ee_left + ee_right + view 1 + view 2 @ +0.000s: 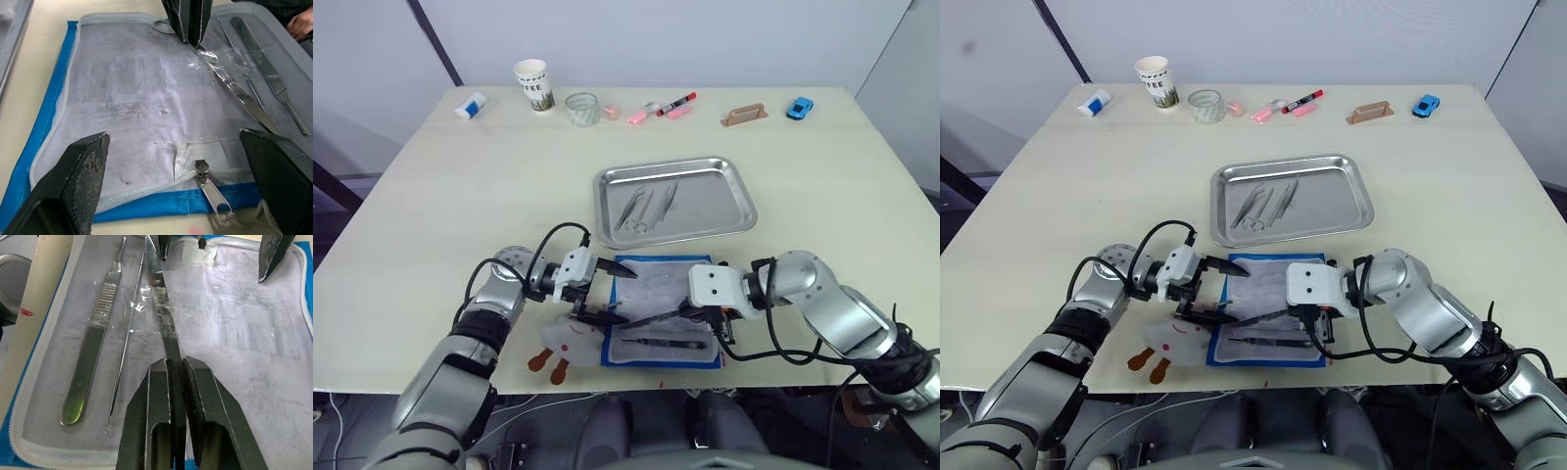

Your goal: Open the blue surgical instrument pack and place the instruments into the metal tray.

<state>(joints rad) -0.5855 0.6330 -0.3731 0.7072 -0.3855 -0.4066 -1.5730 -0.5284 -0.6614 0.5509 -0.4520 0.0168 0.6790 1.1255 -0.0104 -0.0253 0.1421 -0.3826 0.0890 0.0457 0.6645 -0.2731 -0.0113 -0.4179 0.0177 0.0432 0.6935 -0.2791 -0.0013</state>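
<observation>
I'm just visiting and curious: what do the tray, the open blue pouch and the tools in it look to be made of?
The tray looks like polished steel: silvery, mirror-like. The pouch seems woven blue fabric with a pale, smooth lining and a zipper edge. The tools look metal: the scalpel handle is dull silver with a ribbed grip. The scissors are shiny, under clear tape.

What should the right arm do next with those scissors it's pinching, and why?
Probably lift the scissors gently up and clear of the open blue surgical instrument pack. The right gripper is shut on their handle end, but crinkled clear tape crosses the blades, and a scalpel handle and thin probe lie close beside them. The left gripper, fingers open, sits at the zipper edge. Then carry to the metal tray.
</observation>
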